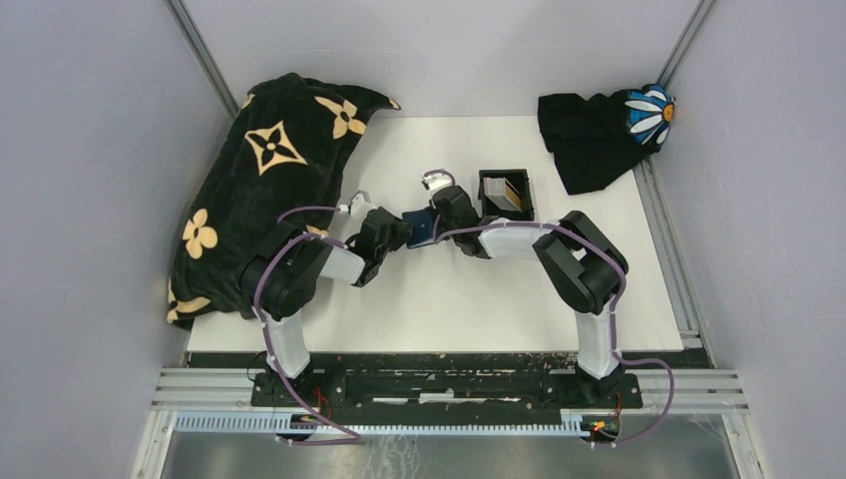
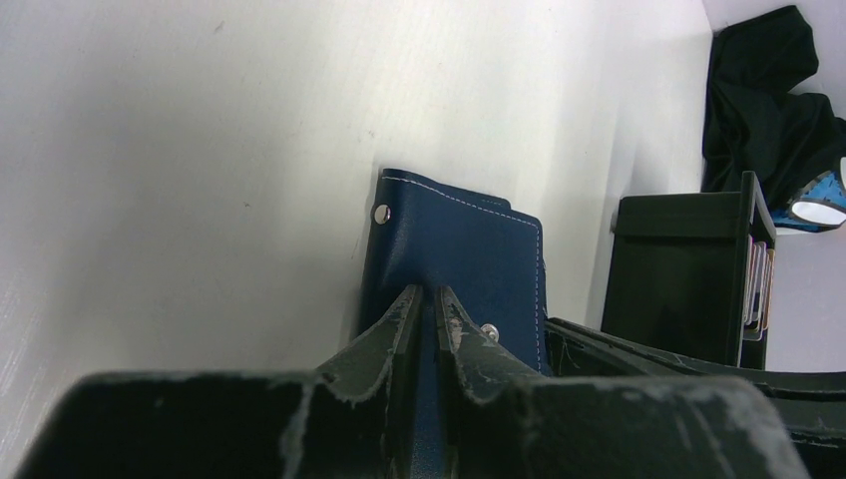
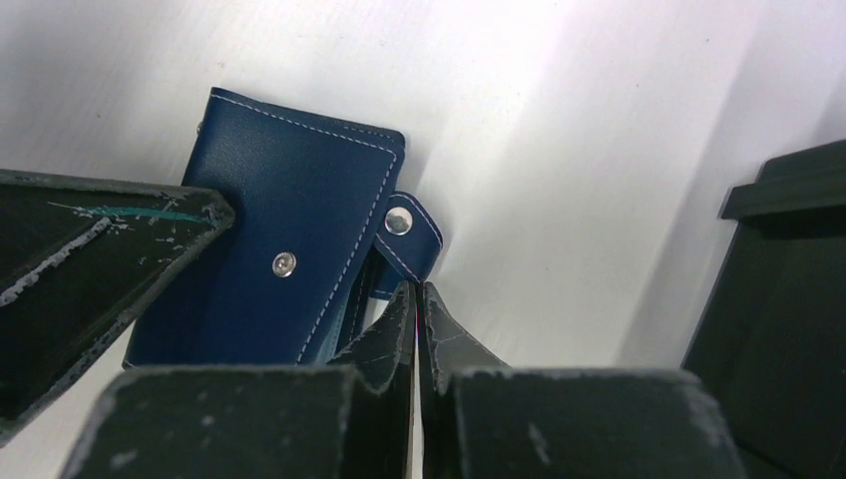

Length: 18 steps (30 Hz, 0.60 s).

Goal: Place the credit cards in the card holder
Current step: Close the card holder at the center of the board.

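The white table carries everything. The black tray stands just to the right of the right gripper and holds the credit cards on edge. The card holder is between the 2 grippers. Its long axis runs straight ahead of the left gripper, which rests on top of it with jaws only slightly apart. The right gripper is fully closed just beside the snap tab; whether it pinches anything, I cannot tell. The right arm is nearer to the cards.
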Each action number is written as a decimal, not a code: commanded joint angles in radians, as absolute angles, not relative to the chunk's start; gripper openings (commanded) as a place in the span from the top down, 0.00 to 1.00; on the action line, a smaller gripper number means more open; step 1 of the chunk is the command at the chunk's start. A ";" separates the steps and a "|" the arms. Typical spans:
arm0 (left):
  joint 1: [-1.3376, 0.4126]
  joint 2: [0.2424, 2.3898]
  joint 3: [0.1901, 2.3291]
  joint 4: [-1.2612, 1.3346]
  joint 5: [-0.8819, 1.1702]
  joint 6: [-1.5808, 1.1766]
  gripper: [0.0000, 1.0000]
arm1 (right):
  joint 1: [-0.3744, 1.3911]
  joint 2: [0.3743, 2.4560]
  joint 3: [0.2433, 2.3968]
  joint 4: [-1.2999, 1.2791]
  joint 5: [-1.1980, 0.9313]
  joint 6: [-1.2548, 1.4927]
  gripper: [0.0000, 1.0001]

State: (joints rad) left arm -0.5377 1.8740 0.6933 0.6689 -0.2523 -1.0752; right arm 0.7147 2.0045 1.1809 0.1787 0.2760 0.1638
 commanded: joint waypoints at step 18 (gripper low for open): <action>-0.538 1.857 0.626 0.380 -0.229 -1.019 0.75 | 0.693 1.856 1.093 0.190 0.270 0.217 0.81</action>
State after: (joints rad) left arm -0.5381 1.8503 0.6815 0.6559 -0.2489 -1.0756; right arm 0.6853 1.9156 1.0855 0.1860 0.3077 0.2226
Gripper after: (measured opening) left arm 0.237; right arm 0.118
